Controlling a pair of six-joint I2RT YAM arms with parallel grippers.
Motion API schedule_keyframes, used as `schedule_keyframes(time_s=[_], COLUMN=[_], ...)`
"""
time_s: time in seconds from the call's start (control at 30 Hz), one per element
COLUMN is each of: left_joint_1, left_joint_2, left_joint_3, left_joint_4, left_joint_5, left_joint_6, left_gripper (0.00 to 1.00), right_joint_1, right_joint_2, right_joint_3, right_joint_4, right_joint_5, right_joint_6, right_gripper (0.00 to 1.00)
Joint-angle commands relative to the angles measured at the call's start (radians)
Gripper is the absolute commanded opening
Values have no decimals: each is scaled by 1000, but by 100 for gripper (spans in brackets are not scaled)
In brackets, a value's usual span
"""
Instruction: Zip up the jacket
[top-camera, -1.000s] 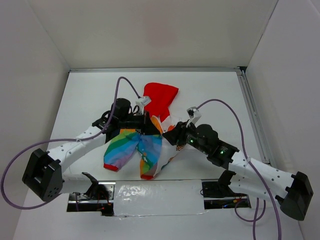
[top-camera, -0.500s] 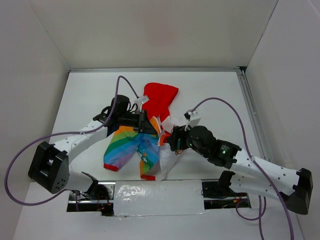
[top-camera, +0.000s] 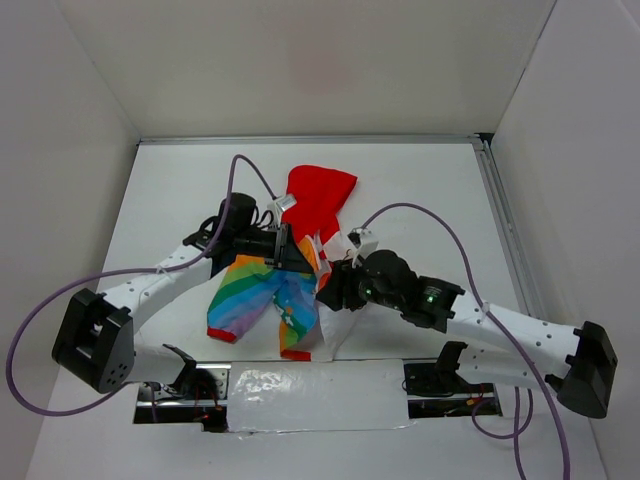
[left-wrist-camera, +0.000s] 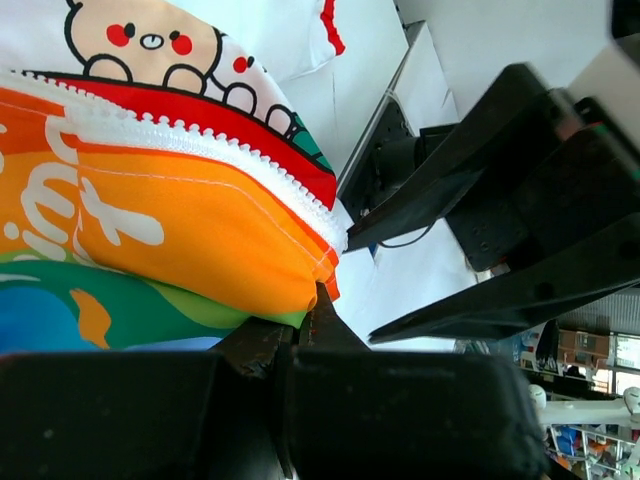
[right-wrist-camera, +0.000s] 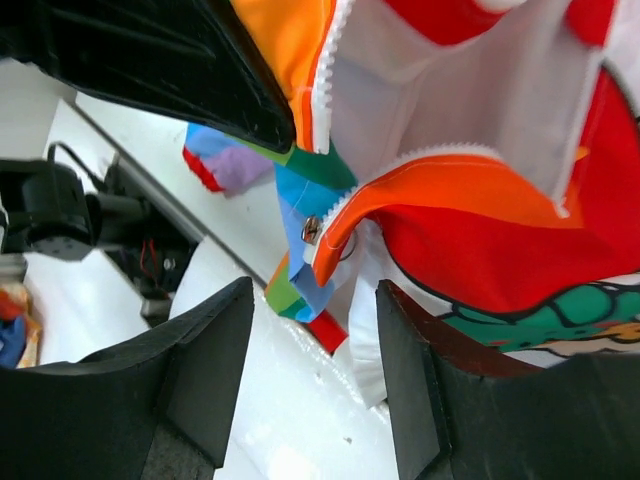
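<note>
Right hand (right-wrist-camera: 312, 330) has swung left to the jacket (top-camera: 270, 295) front. Its jaws are apart, gripping nothing, and the slider (right-wrist-camera: 312, 230) hangs just past its fingers. It looks lined up to pinch the pull. Left hand (left-wrist-camera: 300, 325) stays clenched on the orange zip edge. Jacket lies mid-counter (top-camera: 180, 190), hood (top-camera: 320, 195) far.

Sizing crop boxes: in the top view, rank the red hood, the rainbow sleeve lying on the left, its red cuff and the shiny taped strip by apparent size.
1. shiny taped strip
2. red hood and rainbow sleeve: too alike to rank
3. red cuff, clearly smallest
</note>
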Motion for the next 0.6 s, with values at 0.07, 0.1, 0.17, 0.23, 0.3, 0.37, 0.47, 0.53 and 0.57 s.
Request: schedule_keyframes(time_s=[0.07, 0.1, 0.17, 0.23, 0.3, 0.37, 0.47, 0.53, 0.57], left_joint_1=[-4, -4, -5, -7, -8, -10, -10, -10, -10], left_joint_2=[-5, -7, -7, -8, -8, -10, -11, -8, -10], left_joint_3=[-4, -5, -5, -7, -10, -10, -14, -11, -11], left_joint_4=[50, 53, 54, 56, 59, 59, 59, 59, 59], left_joint_5=[40, 41, 40, 43, 46, 46, 43, 41, 43], left_joint_6=[-9, -7, -4, -6, -6, -6, -6, -7, -6], left_gripper=[0, 0, 0, 0, 0, 0, 0, 0, 0], right_joint_1=[6, 6, 2, 2, 2, -1, -26, -43, -47], right_joint_2=[74, 83, 93, 105, 116, 128, 128, 136, 140], right_joint_3=[42, 44, 42, 42, 45, 45, 24, 18, 16], right_joint_4=[43, 36, 54, 86, 95, 104, 164, 190, 195], right_joint_5=[-60, -12, 3, 13, 49, 64, 15, -25, -32], right_joint_6=[47, 53, 66, 84, 101, 124, 130, 136, 138], right_gripper=[59, 59, 59, 57, 55, 52, 50, 48, 46])
